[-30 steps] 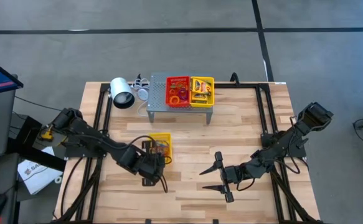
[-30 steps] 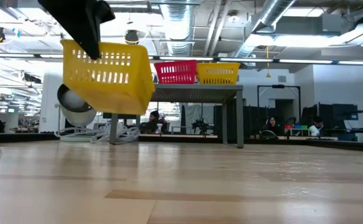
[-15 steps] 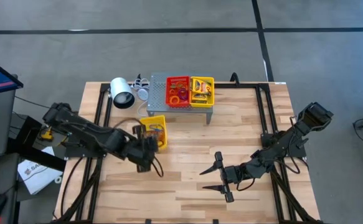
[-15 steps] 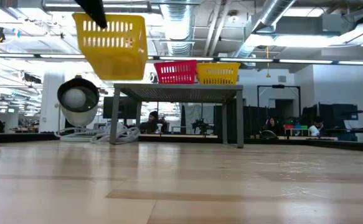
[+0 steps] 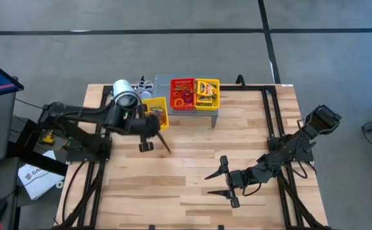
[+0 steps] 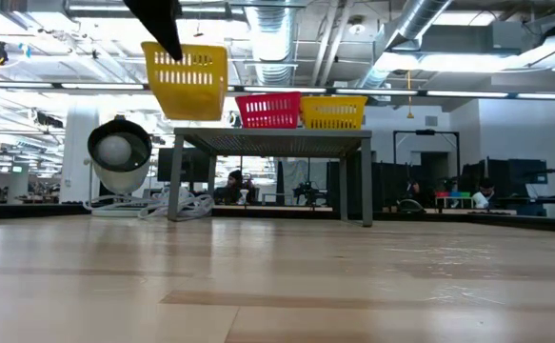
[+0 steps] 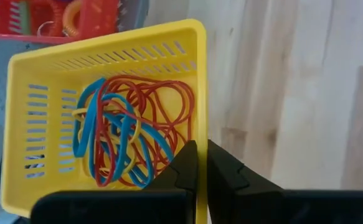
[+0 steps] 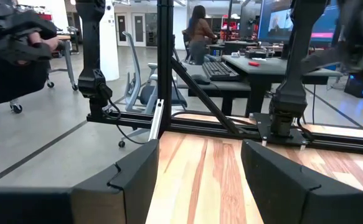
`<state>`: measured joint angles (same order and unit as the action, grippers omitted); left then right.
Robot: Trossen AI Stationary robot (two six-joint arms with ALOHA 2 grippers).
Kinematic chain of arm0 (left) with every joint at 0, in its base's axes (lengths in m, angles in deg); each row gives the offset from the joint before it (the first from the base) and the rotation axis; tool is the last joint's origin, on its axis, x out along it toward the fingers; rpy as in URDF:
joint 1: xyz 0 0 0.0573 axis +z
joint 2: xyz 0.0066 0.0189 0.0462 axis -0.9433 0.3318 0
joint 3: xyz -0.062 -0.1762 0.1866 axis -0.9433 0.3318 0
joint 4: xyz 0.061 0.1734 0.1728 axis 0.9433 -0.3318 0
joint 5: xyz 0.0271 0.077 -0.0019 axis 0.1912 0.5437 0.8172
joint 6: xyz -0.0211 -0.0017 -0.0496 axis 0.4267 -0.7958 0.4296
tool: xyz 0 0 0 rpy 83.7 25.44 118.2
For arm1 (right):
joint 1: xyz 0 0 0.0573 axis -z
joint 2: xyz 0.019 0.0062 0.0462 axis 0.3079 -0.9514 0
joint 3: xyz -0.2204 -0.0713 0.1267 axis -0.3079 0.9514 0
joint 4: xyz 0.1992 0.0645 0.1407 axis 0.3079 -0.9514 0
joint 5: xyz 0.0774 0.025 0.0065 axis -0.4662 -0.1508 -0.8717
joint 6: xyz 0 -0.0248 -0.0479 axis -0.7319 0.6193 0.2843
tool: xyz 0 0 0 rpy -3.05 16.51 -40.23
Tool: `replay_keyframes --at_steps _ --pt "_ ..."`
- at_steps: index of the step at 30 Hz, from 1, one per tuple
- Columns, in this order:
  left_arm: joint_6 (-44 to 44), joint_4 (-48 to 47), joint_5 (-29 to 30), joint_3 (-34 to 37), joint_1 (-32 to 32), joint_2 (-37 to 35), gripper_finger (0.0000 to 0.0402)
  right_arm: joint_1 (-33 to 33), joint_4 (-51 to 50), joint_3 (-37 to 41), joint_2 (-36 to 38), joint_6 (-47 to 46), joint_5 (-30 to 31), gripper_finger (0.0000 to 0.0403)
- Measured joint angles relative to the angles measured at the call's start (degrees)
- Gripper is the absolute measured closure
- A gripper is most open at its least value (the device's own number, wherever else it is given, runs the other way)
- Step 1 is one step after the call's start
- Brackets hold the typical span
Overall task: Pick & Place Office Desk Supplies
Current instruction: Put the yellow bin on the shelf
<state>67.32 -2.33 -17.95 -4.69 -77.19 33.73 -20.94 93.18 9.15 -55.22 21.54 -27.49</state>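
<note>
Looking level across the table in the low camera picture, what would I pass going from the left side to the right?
White lamp-like object → yellow tray held up in the air → red tray → second yellow tray, the last two side by side on the small grey stand.

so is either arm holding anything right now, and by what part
The left gripper holds the yellow slotted plastic tray of rubber bands, fingers shut on its rim wall. The right gripper is open, empty.

Two dark jointed arms with black cables; each claw a pair of angular black fingers (image 8: pixel 274 180).
</note>
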Motion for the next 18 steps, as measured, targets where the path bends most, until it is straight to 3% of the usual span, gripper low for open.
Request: replay_keyframes --at_steps 12,18 --pt "-17.1 0.6 -1.9 0.0 13.5 0.0 0.0397 0.9 -2.4 0.0 0.0 -0.2 0.0 0.0179" --pt "-23.7 0.6 -7.8 0.0 18.6 0.0 0.0397 2.8 -1.0 0.0 0.0 1.6 0.0 0.0179"
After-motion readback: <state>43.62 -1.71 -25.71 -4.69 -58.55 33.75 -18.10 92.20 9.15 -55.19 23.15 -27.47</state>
